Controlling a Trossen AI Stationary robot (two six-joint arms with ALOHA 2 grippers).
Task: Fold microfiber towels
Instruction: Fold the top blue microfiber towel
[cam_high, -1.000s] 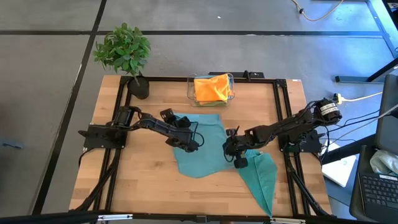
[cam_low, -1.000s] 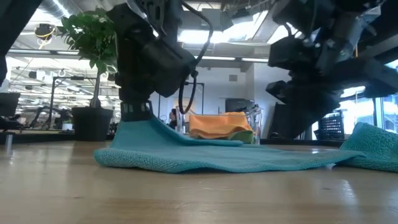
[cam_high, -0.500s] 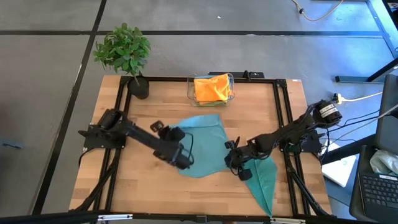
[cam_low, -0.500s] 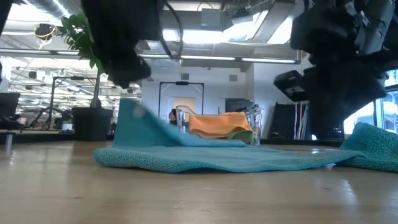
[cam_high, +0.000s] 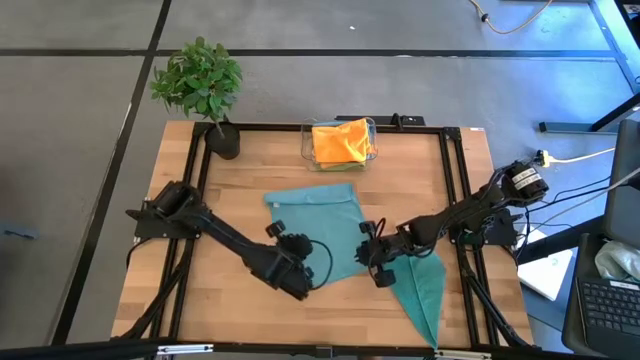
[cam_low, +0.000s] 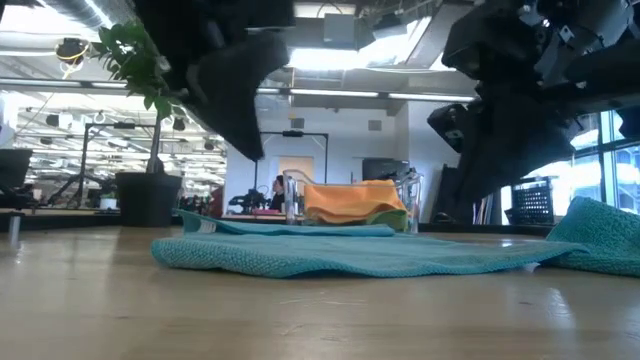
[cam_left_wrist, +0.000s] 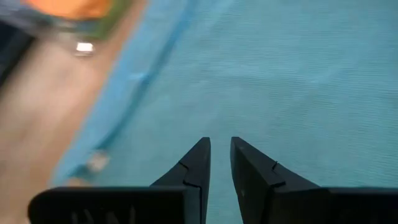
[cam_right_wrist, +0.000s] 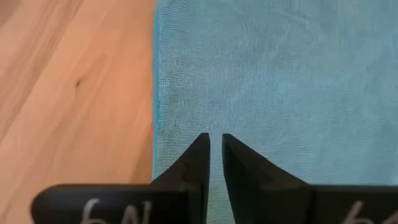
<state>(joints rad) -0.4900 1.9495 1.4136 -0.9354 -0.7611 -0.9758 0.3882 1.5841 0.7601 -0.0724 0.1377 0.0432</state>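
A teal microfiber towel (cam_high: 318, 232) lies spread flat on the wooden table (cam_high: 200, 300), seen edge-on in the low view (cam_low: 340, 255). A second teal towel (cam_high: 420, 288) lies bunched at the near right. My left gripper (cam_high: 298, 284) hangs over the flat towel's near left corner, fingers (cam_left_wrist: 219, 143) a little apart above the cloth. My right gripper (cam_high: 377, 268) stands over the towel's near right side, its fingers (cam_right_wrist: 214, 137) narrowly apart by a cloth edge (cam_right_wrist: 155, 93). Orange and green towels (cam_high: 340, 140) sit in the bin.
A clear plastic bin (cam_high: 342, 146) stands at the far middle edge. A potted plant (cam_high: 200, 90) sits at the far left corner. A black frame (cam_high: 455, 180) rims the table. Bare wood lies to the left and near side.
My left gripper has moved toward the table's near edge, tipped up and let go of the towel part it held raised. That part has dropped, and the towel now lies flatter and more squared. My right gripper has shifted slightly toward the near edge.
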